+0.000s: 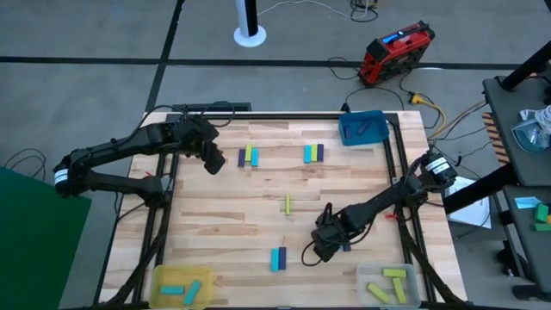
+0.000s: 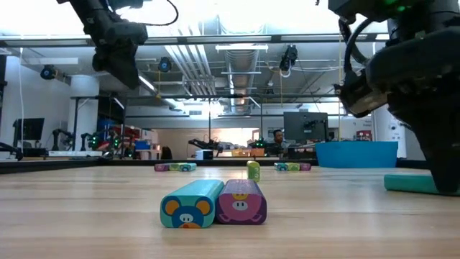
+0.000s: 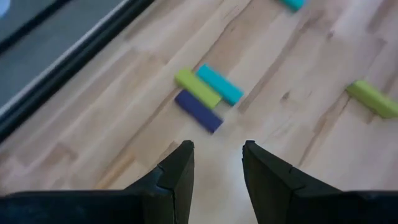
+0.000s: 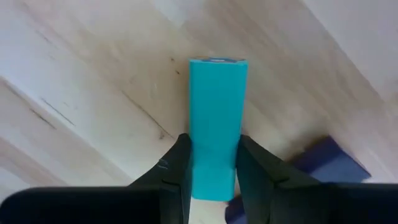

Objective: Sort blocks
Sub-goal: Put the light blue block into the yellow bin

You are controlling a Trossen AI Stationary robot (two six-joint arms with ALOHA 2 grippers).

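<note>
Right gripper (image 4: 211,168) clamps a cyan block (image 4: 216,118) across its narrow sides near the table's front right; stiff, light, probably slick. Left gripper (image 3: 217,168) hovers part-open.

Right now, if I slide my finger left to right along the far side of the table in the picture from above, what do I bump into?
left gripper → first trio of blocks → second trio of blocks → blue tray. The right gripper is nearer, clamped on a cyan block.
</note>
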